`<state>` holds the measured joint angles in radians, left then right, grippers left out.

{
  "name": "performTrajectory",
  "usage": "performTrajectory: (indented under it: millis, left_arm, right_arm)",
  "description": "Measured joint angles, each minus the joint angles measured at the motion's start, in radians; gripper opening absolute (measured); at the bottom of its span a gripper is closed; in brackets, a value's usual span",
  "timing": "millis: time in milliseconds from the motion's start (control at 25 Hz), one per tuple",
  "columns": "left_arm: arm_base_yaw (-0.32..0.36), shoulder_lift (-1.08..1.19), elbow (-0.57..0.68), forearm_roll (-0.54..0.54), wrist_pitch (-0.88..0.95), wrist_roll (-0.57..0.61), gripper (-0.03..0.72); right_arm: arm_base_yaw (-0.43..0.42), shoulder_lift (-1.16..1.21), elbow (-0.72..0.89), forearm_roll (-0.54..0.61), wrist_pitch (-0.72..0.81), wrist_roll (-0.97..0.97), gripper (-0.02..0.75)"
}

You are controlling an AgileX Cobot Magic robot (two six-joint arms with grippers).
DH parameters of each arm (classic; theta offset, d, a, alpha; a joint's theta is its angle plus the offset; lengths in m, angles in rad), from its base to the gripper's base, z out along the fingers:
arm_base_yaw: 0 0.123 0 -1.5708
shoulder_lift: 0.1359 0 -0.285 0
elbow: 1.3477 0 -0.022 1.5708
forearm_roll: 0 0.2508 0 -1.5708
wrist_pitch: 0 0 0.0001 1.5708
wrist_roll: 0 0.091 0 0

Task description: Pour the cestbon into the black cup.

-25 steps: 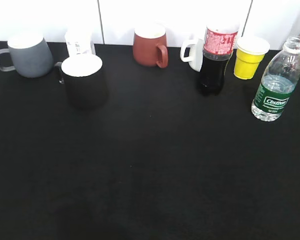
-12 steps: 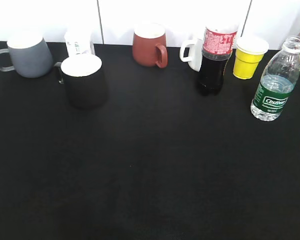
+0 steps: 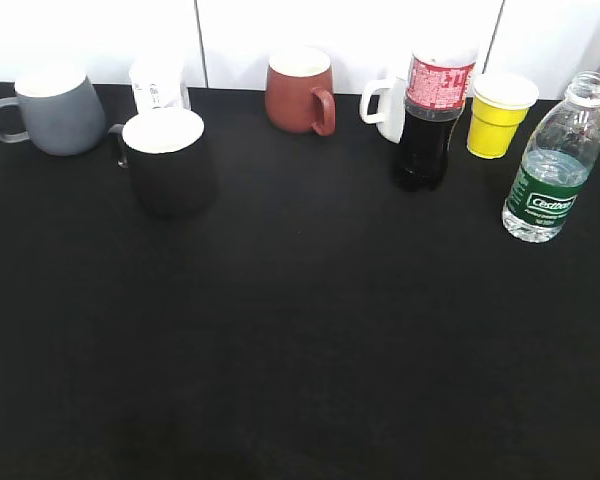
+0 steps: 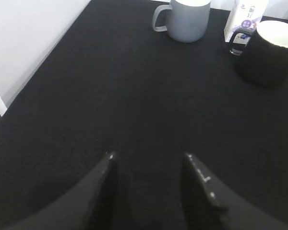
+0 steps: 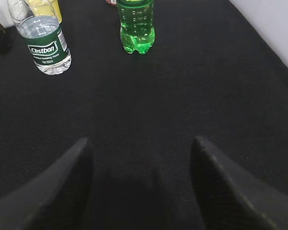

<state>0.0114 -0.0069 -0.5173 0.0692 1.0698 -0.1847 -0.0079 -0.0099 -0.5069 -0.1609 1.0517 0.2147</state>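
One black table (image 3: pixel 300 340) fills nearly the whole exterior view, with a white wall behind it and a row of drinkware along its far edge. The tallest item is a dark cola bottle (image 3: pixel 427 115) with a red label, standing right of centre, a white mug (image 3: pixel 383 105) just behind its left side. The cestbon (image 3: pixel 552 165), upright with its green label facing out and no cap visible, stands near the right edge, close to the yellow paper cup on its left; in the right wrist view it sits at upper left with a green soda bottle (image 5: pixel 136 24) near it. The black cup (image 3: pixel 166 160) stands upright at the left, white inside showing, handle turned to the left, just in front of a small white carton (image 3: pixel 158 85) and near a grey mug (image 3: pixel 50 110). A reddish-brown mug (image 3: pixel 300 90) and a yellow paper cup (image 3: pixel 500 113) complete the row. The left gripper (image 4: pixel 149 165) hovers over bare cloth with its fingers spread and nothing between them; the right gripper (image 5: pixel 141 153) is likewise spread wide and empty
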Motion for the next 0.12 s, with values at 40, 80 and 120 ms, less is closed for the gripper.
performTrajectory:
  millis: [40,80,120]
  left_arm:
    - [0.000,0.000,0.000,0.000,0.000,0.000,0.330]
    - [0.000,0.000,0.000,0.000,-0.001,0.000,0.321]
    - [0.000,0.000,0.000,0.000,-0.001,0.000,0.312]
  right_arm:
    - [0.000,0.000,0.000,0.000,-0.001,0.000,0.486]
    - [0.000,0.000,0.000,0.000,-0.002,0.000,0.486]
    - [0.000,0.000,0.000,0.000,-0.002,0.000,0.486]
